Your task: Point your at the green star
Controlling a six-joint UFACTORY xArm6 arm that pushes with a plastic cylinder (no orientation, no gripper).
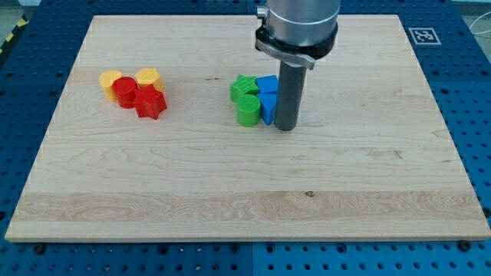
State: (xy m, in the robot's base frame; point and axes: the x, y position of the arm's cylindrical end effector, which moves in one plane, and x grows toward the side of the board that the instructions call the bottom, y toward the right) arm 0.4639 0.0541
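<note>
1. Locate the green star [243, 87]. It sits near the board's [368, 199] centre, in the upper left of a four-block cluster.
2. Note the bearing: the star lies to the view's left of my tip [285, 127] and slightly toward the view's top. Blue blocks stand between the two, so they are apart, not touching.
3. Check the end effector. It is a plain rod with nothing to open or close; it holds nothing and stands just beside the lower blue block [268, 112], on its right (contact cannot be confirmed).
4. Identify the star by its lobed outline and ribbed top. A green cylinder [248, 112] touches it below; an upper blue block [268, 84] touches it on the right.
5. Expect, as a judgement, that a straight leftward move would push the blue blocks into the star; going round the cluster's top looks cleaner.
6. Disregard the red and yellow blocks [135, 90], well apart at the view's left.
</note>
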